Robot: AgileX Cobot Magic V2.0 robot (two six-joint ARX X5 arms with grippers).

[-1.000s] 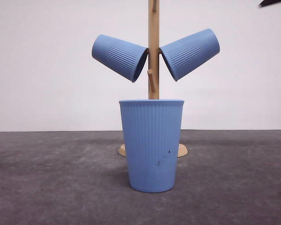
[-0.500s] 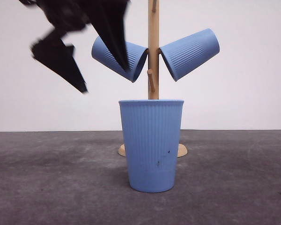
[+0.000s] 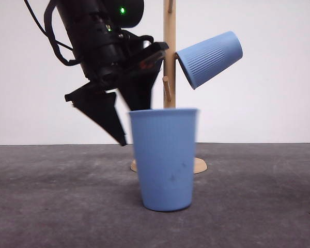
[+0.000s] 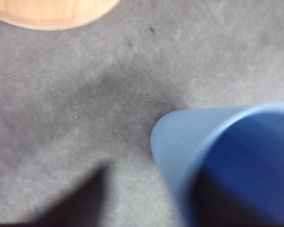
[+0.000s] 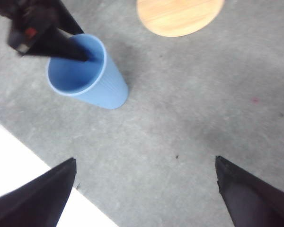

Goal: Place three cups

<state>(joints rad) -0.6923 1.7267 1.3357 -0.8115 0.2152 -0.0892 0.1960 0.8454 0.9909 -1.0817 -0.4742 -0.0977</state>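
On the grey bench (image 3: 258, 206), front view: one blue cup (image 3: 164, 157) stands upright, mouth up, just in front of the wooden rack (image 3: 169, 51), motion-blurred. Left gripper (image 3: 128, 120) sits at its rim from the left side: fingers spread wide, one finger (image 3: 104, 114) outside the cup wall, the other going down behind or inside the rim; right wrist view shows a dark finger tip (image 5: 61, 45) reaching inside the cup mouth (image 5: 78, 71). So it straddles the wall, not yet clamped. Cup interior: nothing visible in it other than that finger; left wrist view shows the inside (image 4: 246, 165) as plain blue, blurred. Second cup (image 3: 209, 59) hangs on a peg on the rack's right side, tilted, mouth down toward the pole, base up and out. Below it, a bare peg (image 3: 166, 88) sticks out near the pole. Left arm body covers the left side of the rack, so can't tell what's on that peg. Rack's round wooden base (image 5: 180, 16) rests on the bench just behind the standing cup, also visible at the edge in the left wrist view (image 4: 47, 12). Right gripper (image 5: 146, 189): fingers wide apart, holding nothing, above bare bench, well apart from the cup.
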